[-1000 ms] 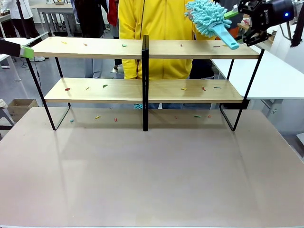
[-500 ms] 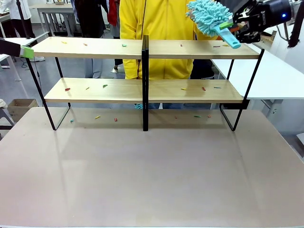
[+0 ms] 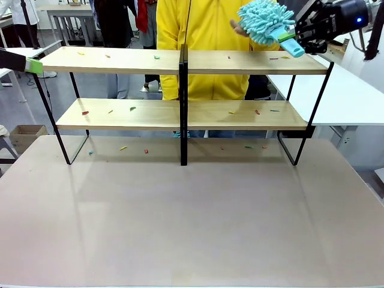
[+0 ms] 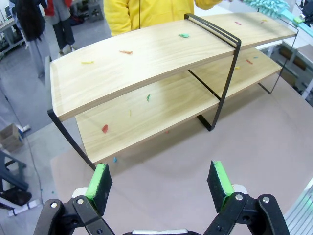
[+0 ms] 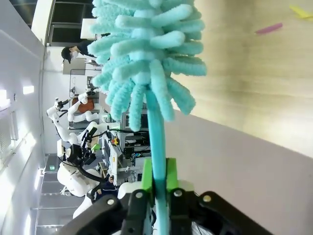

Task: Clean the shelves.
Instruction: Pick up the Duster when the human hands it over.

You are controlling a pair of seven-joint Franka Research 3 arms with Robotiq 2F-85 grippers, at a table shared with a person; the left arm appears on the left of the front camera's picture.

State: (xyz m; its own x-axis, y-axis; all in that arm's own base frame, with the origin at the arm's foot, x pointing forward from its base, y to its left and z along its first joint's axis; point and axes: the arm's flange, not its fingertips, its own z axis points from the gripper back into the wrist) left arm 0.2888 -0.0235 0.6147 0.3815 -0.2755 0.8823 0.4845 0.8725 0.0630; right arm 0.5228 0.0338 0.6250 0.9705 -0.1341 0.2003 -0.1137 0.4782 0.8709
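The left gripper [image 4: 158, 171] hangs near the left end of the shelves [image 3: 120, 117], fingers spread, nothing between them; the shelves stand on the table [image 3: 192, 210], coloured scraps [image 3: 132, 108] dotting both boards; above the upper board's right end, the right gripper [image 5: 159, 171] pinches the handle of a fluffy teal duster [image 3: 264, 21].

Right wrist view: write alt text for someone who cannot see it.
The right gripper is shut on the handle of a fluffy teal duster. Behind it, a light-wood board of the shelves carries small coloured scraps.
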